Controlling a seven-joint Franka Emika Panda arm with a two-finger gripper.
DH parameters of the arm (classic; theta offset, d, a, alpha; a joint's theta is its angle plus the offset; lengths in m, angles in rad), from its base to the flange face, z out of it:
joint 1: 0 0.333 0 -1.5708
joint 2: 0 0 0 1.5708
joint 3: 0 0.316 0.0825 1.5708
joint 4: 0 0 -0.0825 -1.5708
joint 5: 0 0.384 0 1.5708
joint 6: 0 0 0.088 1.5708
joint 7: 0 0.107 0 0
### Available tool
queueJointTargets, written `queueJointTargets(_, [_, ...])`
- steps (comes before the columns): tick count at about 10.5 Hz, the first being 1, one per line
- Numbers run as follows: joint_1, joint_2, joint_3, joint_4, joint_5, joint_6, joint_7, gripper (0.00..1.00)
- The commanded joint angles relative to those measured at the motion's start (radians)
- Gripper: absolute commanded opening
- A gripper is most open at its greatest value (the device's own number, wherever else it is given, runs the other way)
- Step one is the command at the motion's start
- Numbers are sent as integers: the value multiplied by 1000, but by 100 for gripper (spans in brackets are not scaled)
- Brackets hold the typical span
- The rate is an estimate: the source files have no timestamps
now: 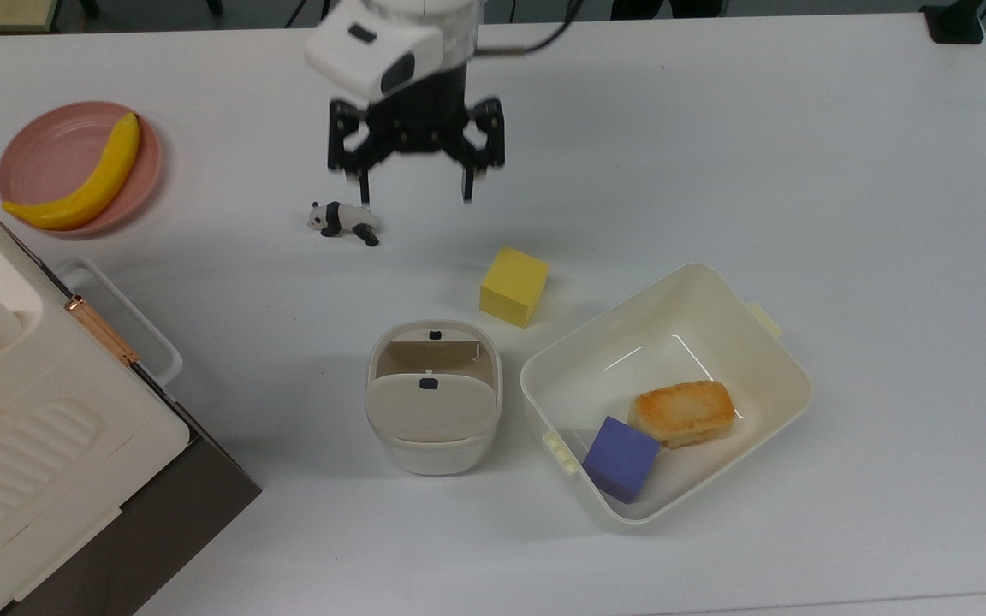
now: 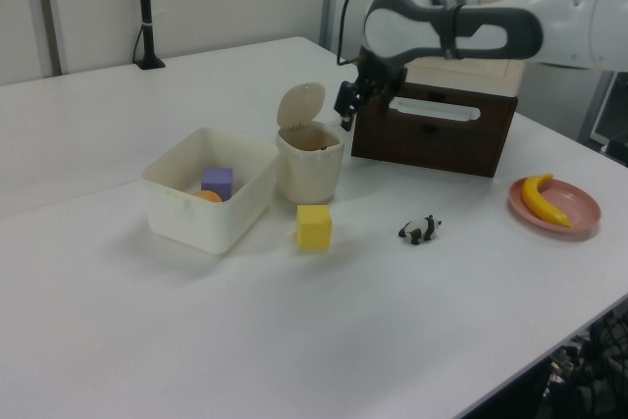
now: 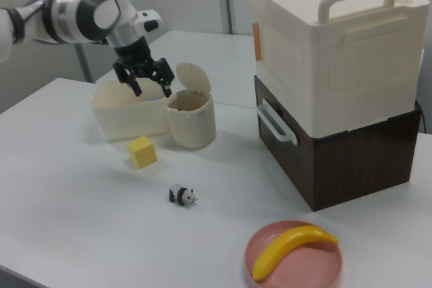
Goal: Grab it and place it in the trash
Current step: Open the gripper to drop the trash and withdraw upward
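Hanging above the tabletop (image 1: 715, 128), the jaws of the gripper (image 1: 416, 184) stand wide apart with nothing between them, tips pointing down in the top view. Just below their left tip in the top view lies the toy panda (image 1: 341, 221), and below their right tip, a little further off, sits the yellow foam cube (image 1: 513, 287). Further down again from the jaws in the top view stands the small cream trash bin (image 1: 433, 398); its swing flap (image 1: 430, 407) is tipped up, leaving a beige-walled opening on the side nearest the jaws. In the left view the jaws (image 2: 346, 110) hang just beside the raised flap (image 2: 299, 105), above and to the left view's right of the bin's rim (image 2: 310, 152). In the right view they (image 3: 148, 85) hover to the right view's left of the bin (image 3: 191, 121), over the white rectangular tub (image 3: 128, 116). The paper wad cannot be seen; whether it lies inside the bin cannot be told. The tub (image 1: 664, 393) holds a purple block (image 1: 621, 458) and a browned bread-like piece (image 1: 683, 413). Well away from the jaws, a banana (image 1: 82, 180) rests on a pink plate (image 1: 48, 145).
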Motion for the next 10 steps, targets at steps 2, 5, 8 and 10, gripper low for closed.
queueJointTargets(2, [11, -187, -4, -126, 6, -211, 37, 100])
queueJointTargets(5, [-3, -227, -7, -131, 47, -283, 44, 100])
queueJointTargets(8, [-3, -224, -7, -111, 60, -329, 44, 100])
queueJointTargets(10, [-4, -220, -7, -106, 62, -328, 42, 100])
